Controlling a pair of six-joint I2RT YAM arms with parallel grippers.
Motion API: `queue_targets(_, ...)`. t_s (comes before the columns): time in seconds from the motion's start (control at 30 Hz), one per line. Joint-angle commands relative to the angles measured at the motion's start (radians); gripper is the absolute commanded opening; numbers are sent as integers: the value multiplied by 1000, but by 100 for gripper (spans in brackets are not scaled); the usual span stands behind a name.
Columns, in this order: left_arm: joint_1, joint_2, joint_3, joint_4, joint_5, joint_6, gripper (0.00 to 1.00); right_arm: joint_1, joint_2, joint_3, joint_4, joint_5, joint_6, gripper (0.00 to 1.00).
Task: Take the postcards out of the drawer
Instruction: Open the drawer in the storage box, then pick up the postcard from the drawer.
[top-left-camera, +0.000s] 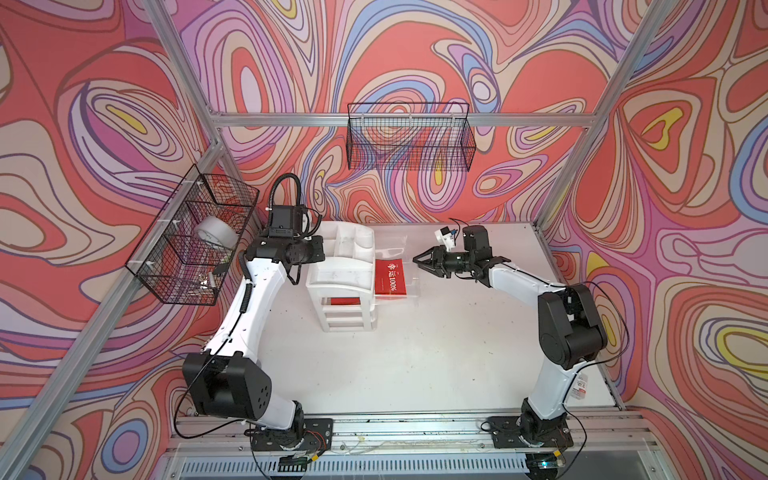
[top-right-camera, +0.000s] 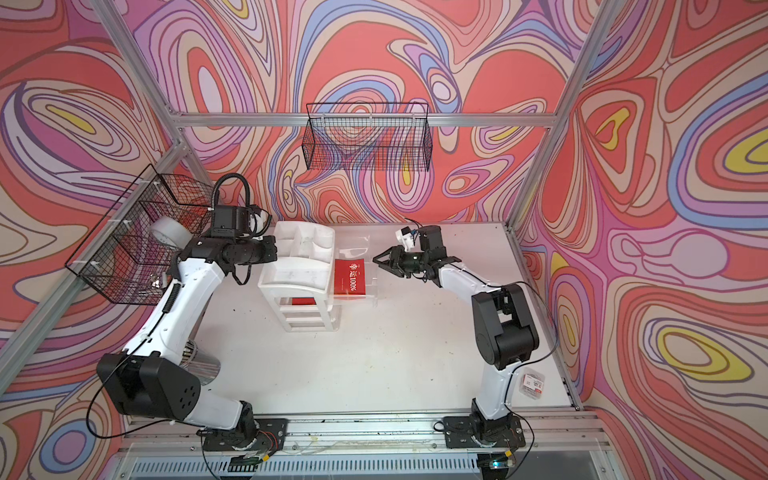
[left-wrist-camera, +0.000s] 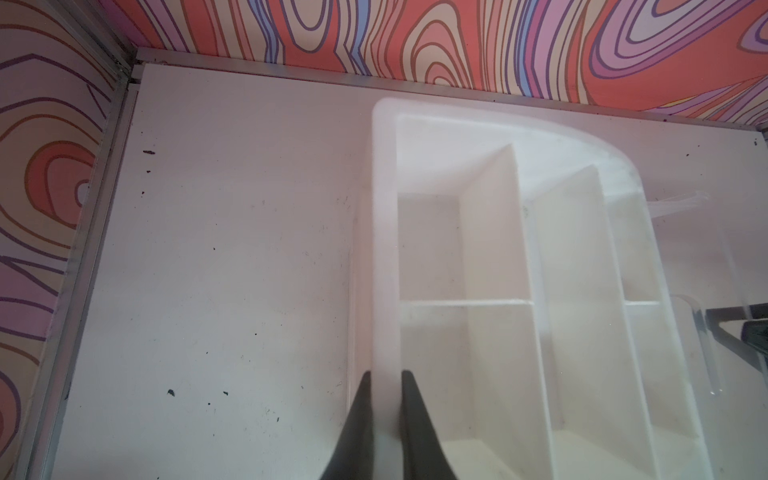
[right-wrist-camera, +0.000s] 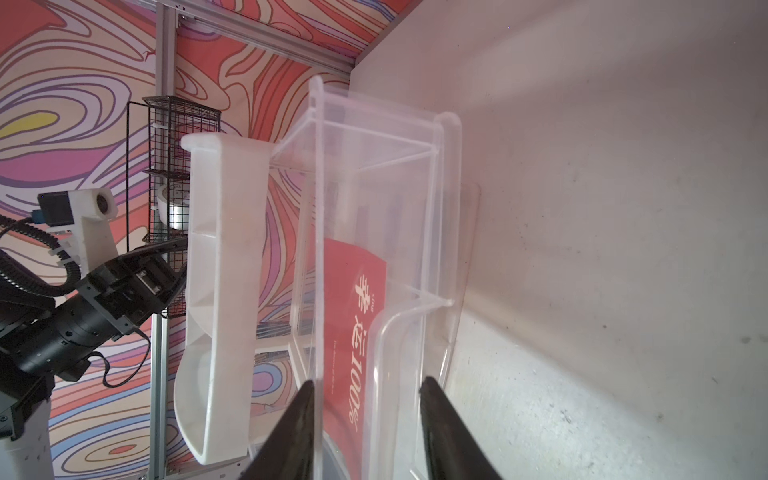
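Postcards (top-left-camera: 390, 277) lie in drawer (right-wrist-camera: 446, 208) (pulled out); left hand (left-wrist-camera: 384, 382) pinches organizer (left-wrist-camera: 382, 208).

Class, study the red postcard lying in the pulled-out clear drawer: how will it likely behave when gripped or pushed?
The postcard looks sheet-thin and lies low in the tray, so probably light and bendy, and hard to pinch off the floor. The drawer is smooth clear plastic, so a pushed card may slide until a wall stops it.
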Motion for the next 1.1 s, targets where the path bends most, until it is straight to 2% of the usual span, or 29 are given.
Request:
queue_targets(0.0, 12, 22, 14, 15, -15, 12, 0, -7, -7, 27, -25, 54, -37, 44)
queue_targets(0.53, 12, 1, -30, 21, -6, -52, 0, 8, -108, 154, -320, 257, -206, 49)
queue_targets(0.77, 12, -21, -57, 17, -18, -83, 0, 113, -116, 275, -504, 478, -281, 50)
queue_targets(1.07, 12, -58, -111, 33, -22, -119, 0, 263, -55, 439, -677, 752, -298, 51)
